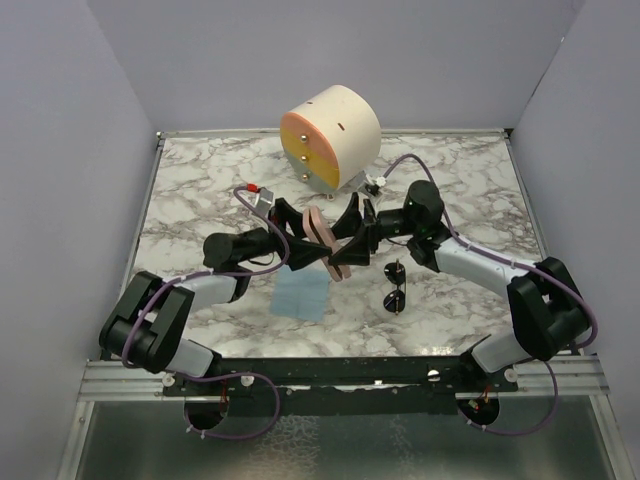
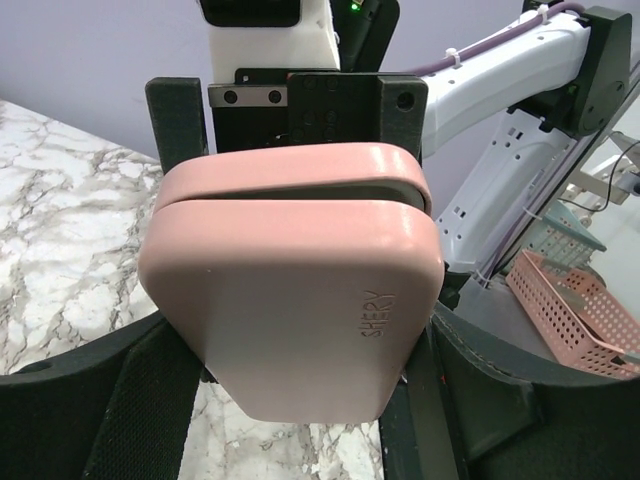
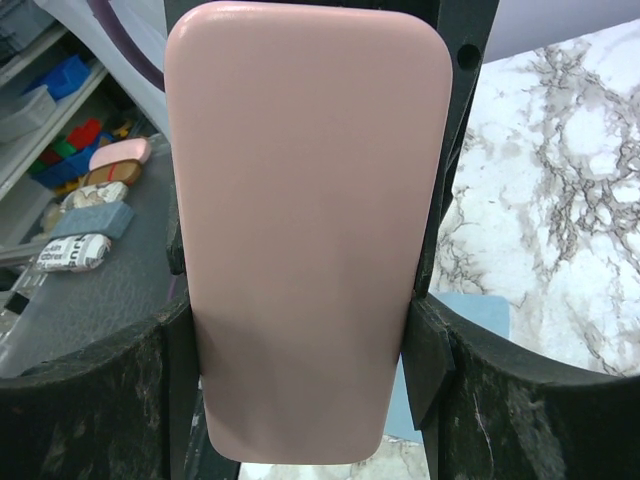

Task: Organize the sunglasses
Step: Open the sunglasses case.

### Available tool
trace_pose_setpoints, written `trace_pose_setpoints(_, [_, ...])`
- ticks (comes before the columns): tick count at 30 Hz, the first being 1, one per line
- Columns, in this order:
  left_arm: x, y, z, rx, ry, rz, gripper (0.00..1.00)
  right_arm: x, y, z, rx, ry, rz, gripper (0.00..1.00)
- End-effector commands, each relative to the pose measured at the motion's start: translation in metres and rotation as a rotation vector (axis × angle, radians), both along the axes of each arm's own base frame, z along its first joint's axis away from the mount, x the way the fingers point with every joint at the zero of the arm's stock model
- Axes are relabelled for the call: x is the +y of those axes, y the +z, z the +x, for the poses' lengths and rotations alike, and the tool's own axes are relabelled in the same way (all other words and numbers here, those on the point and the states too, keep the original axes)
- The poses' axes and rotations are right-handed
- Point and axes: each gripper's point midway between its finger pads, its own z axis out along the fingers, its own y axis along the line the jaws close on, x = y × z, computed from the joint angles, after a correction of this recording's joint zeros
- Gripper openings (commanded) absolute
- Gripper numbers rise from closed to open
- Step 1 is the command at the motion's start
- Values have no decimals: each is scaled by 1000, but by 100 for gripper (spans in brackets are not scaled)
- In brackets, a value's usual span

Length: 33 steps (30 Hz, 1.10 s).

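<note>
Two grippers: we find both closed on the same pink case, one from each side, between the two arms.
Left gripper: clamped on the case. In its wrist view we see its dark fingers pressed to both long edges of the end nearest the camera.
Right gripper: clamped on the case from the opposite side. In its own wrist view the fingers hug both edges of the near end.
Pink case: oblong with rounded corners, made of two halves that meet at a seam. In the left wrist view we notice a narrow dark gap between the halves along the top, and small raised letters on the nearer shell. As far as we can tell, it hangs clear of the table.
Sunglasses: lying on the table to the right of the case and a little toward the near edge. They are near the case but apart from it, and neither gripper touches them. We see two round dark lenses.
Blue cloth: flat on the table on the near side of the case, slightly left, apart from the sunglasses.
Cream drum: beyond the case by the far wall, its orange face turned left.
Table: white and grey marble, spreading under the case.
</note>
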Motion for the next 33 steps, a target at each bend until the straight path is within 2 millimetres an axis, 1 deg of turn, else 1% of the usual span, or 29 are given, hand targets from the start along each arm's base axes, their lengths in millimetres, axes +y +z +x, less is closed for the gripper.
trace_pose_setpoints(1, [6,33,-30,-264,-65,-62,0,-10,36,-26,-104,125,93,1])
trace_pose_setpoints(4, [6,33,-31,-266,-65,-61,0,-13,41,-31,-109,140,112,1])
trace_pose_setpoints(14, [7,25,-32,-259,-61,-48,0,-28,69,-48,-150,173,177,1])
trace_pose_setpoints(21, [7,19,-31,-246,-56,-41,0,-34,79,-55,-170,176,190,1])
trace_pose_setpoints(29, [9,11,-24,-210,-34,-35,0,-41,93,-66,-207,186,212,1])
trace_pose_setpoints(33, [11,9,-22,-201,-19,-35,0,-44,96,-69,-219,183,215,1])
